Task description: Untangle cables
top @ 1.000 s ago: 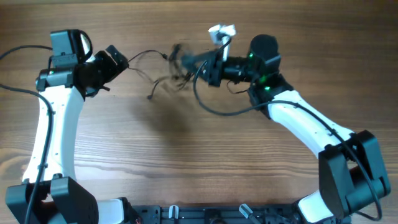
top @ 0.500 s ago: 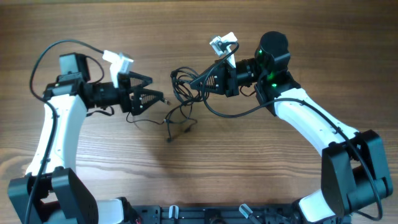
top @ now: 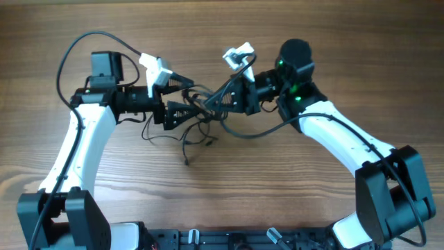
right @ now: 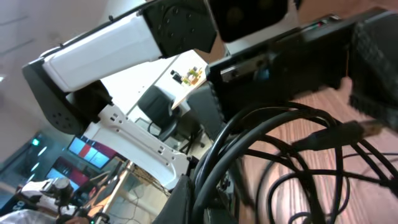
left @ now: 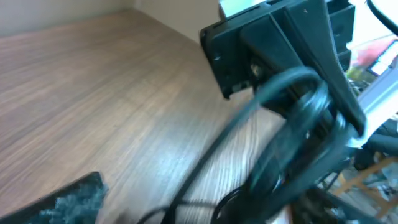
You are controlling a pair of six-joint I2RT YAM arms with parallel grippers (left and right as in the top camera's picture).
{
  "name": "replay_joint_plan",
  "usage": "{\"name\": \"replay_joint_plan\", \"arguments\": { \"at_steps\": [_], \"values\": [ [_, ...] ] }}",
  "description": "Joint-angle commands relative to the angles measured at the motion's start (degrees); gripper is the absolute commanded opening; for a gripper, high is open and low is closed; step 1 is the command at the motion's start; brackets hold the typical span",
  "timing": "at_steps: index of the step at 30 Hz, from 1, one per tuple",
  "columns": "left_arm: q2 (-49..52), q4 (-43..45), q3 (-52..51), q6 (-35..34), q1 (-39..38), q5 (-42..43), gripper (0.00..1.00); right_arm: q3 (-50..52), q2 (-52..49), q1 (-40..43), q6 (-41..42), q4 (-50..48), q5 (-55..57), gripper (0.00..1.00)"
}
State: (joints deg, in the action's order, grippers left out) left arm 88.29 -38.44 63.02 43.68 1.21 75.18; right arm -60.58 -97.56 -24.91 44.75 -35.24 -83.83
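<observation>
right pincer [top: 214, 103]: we hold the cables [top: 202, 111] clamped tight | left pincer [top: 193, 98]: spread wide around the tangle, gripping nothing | cables: between both pincers, tail trailing toward desk [top: 277, 187] | risk: we pinch both cords together and tighten the knot

The wooden table [top: 222, 187] is filling the overhead view edge to edge, its grain running left to right under even light. Past the table's far edge, the left wrist view is showing a pale wall [left: 56, 12]. The right wrist view is catching a dark office chair [right: 155, 109] in a bright room, with blurred screens [right: 84, 149] glowing red and blue.
</observation>
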Motion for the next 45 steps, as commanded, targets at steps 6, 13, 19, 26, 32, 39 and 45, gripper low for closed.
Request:
{"name": "replay_joint_plan", "arguments": {
  "at_steps": [6, 13, 19, 26, 32, 39, 45],
  "values": [
    [0.22, 2.12, -0.24, -5.49, -0.24, -1.36, 0.04, -0.74, -0.59, -0.9, -6.82, 4.5, 3.8, 0.22],
    [0.22, 10.4, -0.24, -40.57, 4.04, -17.14, 0.04, -0.74, -0.59, 0.17, -13.88, 34.27, 49.31, 1.0],
    [0.22, 16.04, -0.24, -58.31, 2.29, -24.74, 0.04, -0.22, -0.59, -3.26, -13.92, 38.66, 45.62, 0.99],
    [0.22, 16.57, -0.24, -60.26, -2.56, -24.7, 0.04, -0.07, -0.59, -8.68, -8.57, 36.41, 58.8, 0.99],
    [0.22, 28.55, -0.24, -81.4, -4.39, -18.47, 0.04, 0.22, -0.61, -9.2, -0.15, 46.23, 77.5, 0.99],
    [0.22, 34.67, -0.24, -80.32, -4.26, -15.65, 0.04, 0.15, 0.22, -9.2, -12.24, 49.46, 66.47, 1.0],
    [0.22, 29.09, -0.24, -66.62, -4.26, -15.65, 0.04, 0.15, 15.06, -8.87, -32.5, 57.0, 62.03, 0.99]
  ]
}}
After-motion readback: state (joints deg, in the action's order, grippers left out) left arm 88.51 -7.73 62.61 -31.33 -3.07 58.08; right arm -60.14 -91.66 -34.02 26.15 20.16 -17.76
